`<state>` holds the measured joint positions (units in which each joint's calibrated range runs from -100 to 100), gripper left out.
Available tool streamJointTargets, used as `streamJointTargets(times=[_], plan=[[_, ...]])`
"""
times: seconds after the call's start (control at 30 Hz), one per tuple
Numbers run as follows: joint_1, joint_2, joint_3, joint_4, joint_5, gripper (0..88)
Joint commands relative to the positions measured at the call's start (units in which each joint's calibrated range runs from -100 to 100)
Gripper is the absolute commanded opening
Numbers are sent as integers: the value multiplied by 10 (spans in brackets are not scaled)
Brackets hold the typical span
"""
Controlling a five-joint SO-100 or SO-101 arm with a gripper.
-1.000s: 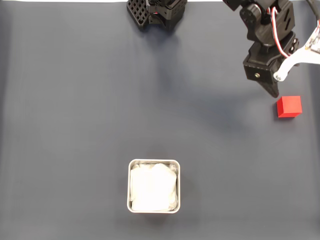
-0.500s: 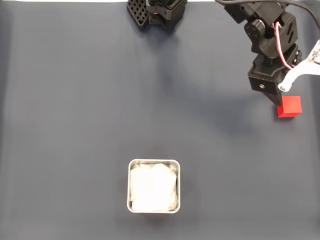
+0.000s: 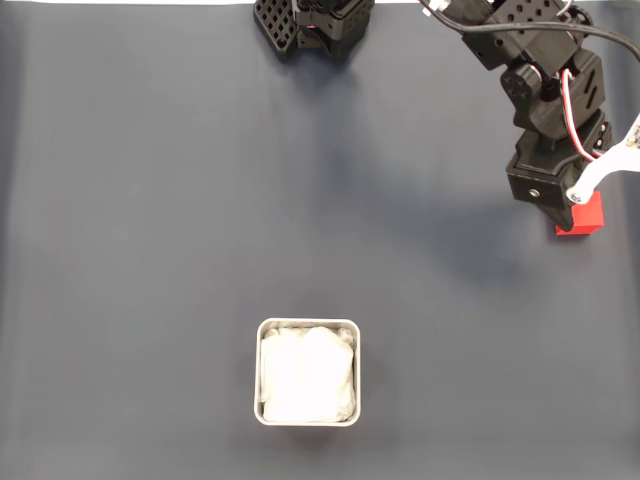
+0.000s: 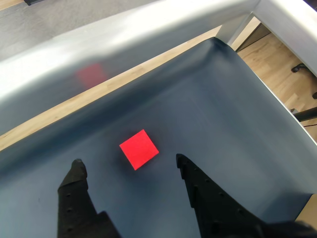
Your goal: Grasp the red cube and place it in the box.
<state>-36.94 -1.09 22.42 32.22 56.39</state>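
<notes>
The red cube [image 3: 584, 221] sits flat on the dark mat [image 3: 180, 230] that covers the bench, near the right edge in the fixed view. Only its lower right part shows there, since the arm's black body overlaps its upper left corner. In the wrist view the red cube [image 4: 139, 148] lies turned so that its corners point up, down and sideways, with its whole top face in sight.

The hand [image 4: 130, 163] hangs over the cube with its two black fingers [image 4: 74, 173] spread wide, one to each side of the cube and a little below it in that picture. Bare mat shows between each fingertip and the cube, so the hand grips nothing. In the fixed view the hand [image 3: 570, 208] is seen from above, too foreshortened to judge the gap.

The box [image 3: 307, 324] stands well apart from the cube, at lower middle in the fixed view, square to the frame, its white lining [image 3: 306, 375] crumpled inside
</notes>
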Motion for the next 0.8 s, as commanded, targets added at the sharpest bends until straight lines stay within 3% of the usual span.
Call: streamJointTargets(times=[0.0, 0.77], plan=[[8, 3, -32, -14, -2, 419], [-18, 94, -109, -23, -9, 422]])
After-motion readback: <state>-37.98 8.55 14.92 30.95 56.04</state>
